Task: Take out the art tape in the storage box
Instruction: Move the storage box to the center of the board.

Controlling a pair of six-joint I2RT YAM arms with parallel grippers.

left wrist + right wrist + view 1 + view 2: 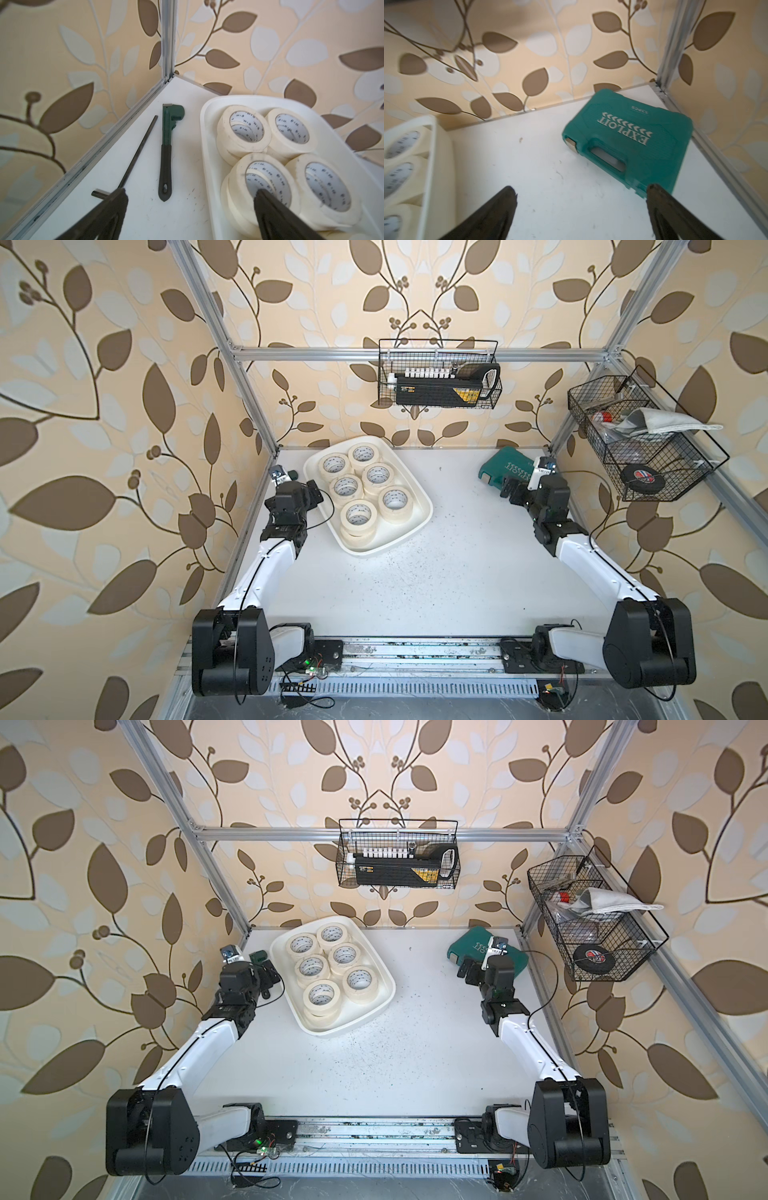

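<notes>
The storage box (409,533) (374,1006) is a shallow white tub at the back left of the table. Several cream art tape rolls (397,515) (360,995) lie flat in it, stacked in pairs. My left gripper (311,490) (191,193) hovers open at the box's left rim (207,149). One finger is over a roll (236,178) and the other over the table, with nothing between them. My right gripper (510,489) (581,189) hangs open over bare table at the back right. It is far from the box (440,158) and holds nothing.
A green pipe wrench (168,145) and a black hex key (135,153) lie between the box and the left frame rail. A teal tool case (505,468) (629,141) sits by the right gripper. Wire baskets (440,377) (636,439) hang on the walls, the right one holding a black roll (638,479).
</notes>
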